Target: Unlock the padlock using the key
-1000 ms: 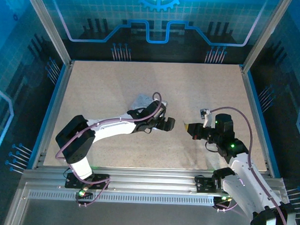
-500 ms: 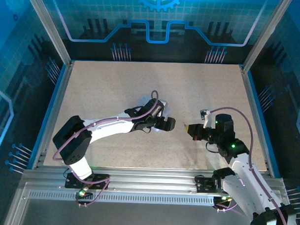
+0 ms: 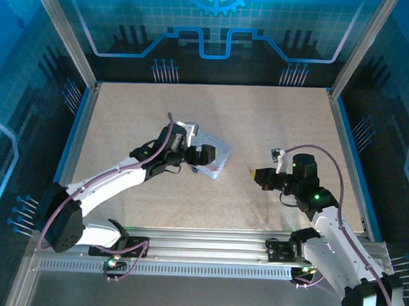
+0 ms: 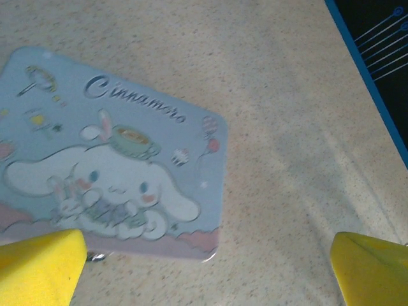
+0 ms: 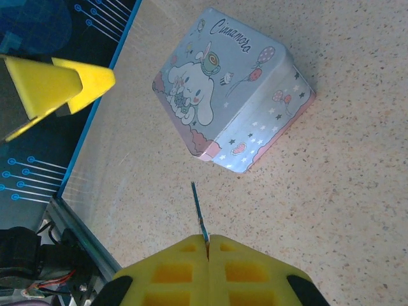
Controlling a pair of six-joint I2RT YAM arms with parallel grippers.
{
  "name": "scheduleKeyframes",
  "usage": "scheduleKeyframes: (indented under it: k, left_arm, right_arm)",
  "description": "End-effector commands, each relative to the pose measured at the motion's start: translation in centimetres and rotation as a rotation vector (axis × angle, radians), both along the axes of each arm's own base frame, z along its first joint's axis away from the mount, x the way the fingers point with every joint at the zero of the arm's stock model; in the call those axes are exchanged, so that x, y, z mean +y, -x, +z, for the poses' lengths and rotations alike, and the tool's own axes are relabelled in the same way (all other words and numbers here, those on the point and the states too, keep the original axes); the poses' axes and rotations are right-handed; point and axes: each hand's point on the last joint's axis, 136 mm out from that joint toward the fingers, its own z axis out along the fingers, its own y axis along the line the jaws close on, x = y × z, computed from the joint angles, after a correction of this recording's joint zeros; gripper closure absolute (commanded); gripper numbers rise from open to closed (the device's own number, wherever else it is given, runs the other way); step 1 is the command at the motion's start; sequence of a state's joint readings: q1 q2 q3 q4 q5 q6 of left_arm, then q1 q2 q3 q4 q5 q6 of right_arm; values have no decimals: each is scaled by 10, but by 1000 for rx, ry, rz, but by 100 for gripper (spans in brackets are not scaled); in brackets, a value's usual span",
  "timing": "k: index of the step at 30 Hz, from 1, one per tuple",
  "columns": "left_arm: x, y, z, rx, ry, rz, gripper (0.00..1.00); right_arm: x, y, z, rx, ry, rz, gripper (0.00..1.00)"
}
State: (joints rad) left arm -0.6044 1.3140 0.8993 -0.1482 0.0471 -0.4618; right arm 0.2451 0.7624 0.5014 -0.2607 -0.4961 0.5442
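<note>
Pinching what seems the key (image 5: 199,213), right jaws closed, left jaws wide apart over lidded tin (image 4: 115,159)

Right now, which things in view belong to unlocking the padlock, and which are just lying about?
Job in hand: key, pinched in the right end effector; a small metal piece, likely the padlock; left end effector, open.
Lying about: cartoon tin, below the left end effector, the metal piece at its edge; table.

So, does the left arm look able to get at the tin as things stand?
Probably yes: the left end effector hangs open over the tin, lid facing it, and nothing lies between them.
</note>
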Motion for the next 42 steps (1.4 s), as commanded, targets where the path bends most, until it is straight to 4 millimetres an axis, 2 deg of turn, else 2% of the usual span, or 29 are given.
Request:
scheduleKeyframes:
  k: [1,7,14,17,27,32,37,42]
  left_arm:
    - [14,10,-5,-4,26,-15,1]
    - [33,27,-24,4,56,4,1]
    - [32,36,-46,-3,95,-20,2]
    - [31,36,-55,1,93,-25,4]
    - [25,29,-81,39,66,-38,9]
    - [26,20,-84,-6,41,-30,9]
    - [24,9,-86,-55,19,-37,8]
    - [21,3,-95,-64,-1,-48,8]
  right_arm:
    - [13,-3,9,-19,-38,41,97]
    - [43,-11,3,-15,-55,106,97]
    - [90,-24,-1,-2,-93,205,96]
    - [103,-34,-5,12,-117,226,96]
    - [126,-67,-20,39,-115,253,97]
    - [135,-86,-27,46,-94,253,97]
    - [135,-96,-45,98,-86,235,97]
    - [130,-97,-65,143,-53,224,97]
